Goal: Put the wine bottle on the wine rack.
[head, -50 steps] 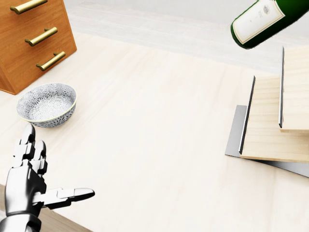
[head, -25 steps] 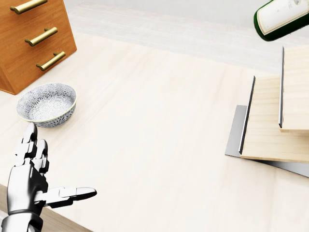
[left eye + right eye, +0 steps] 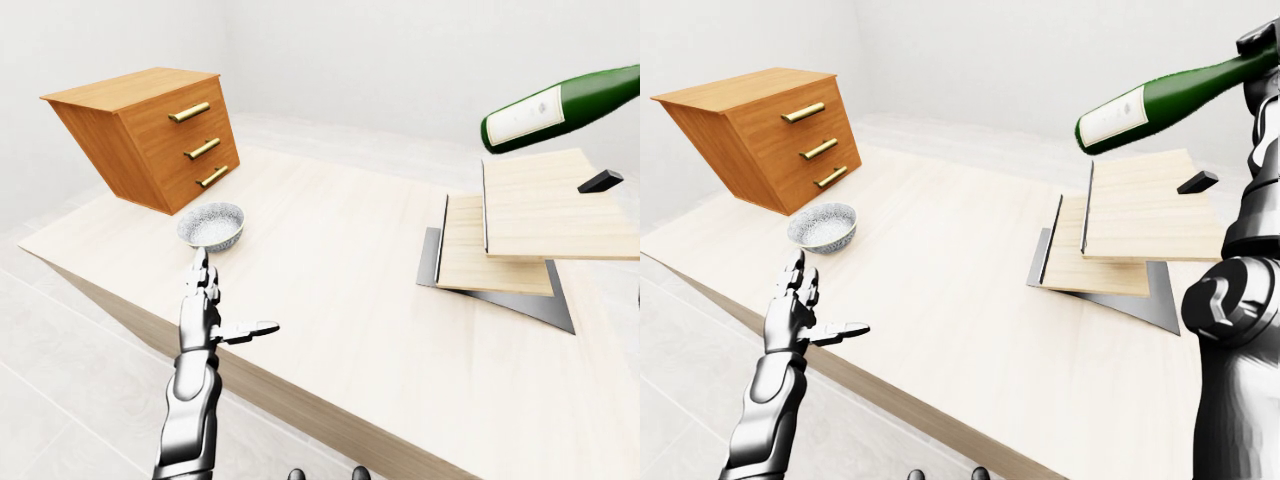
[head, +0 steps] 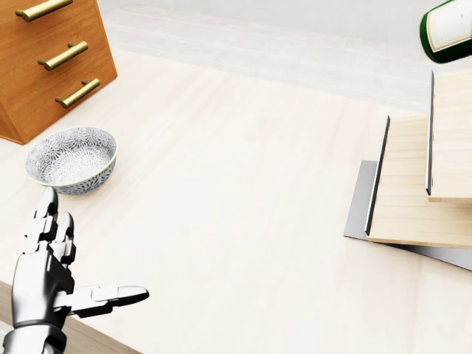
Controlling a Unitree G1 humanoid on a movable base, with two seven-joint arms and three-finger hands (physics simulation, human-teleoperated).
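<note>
At the left of the left-eye view, well away from the wine rack, a wooden drawer chest stands on the pale counter, and a patterned bowl sits just below and to the right of it, also well apart from the rack. The left hand hovers over the counter's near edge below the bowl, its fingers spread and holding nothing, far to the left of the rack and taking no part in the carry.

Further right lies the rack itself, stepped wooden boards on a grey base. The wine bottle hangs in the air above the rack's upper board, tilted, its labelled base lower and toward the left, its neck rising to the right. It does not touch the rack.

At the far right of the right-eye view the right hand meets the bottle at the neck end; the bottle is plainly carried there, but the view's edge cuts off the fingers, so I cannot tell how they close.

The chief risk, in my judgement, is the hold itself: gripped only at the neck, the heavy base may swing or slip as the arm lowers. The tilted bottle could also strike a board edge base-first, or roll off the flat boards once released. A small black block on the upper board might also catch it.
</note>
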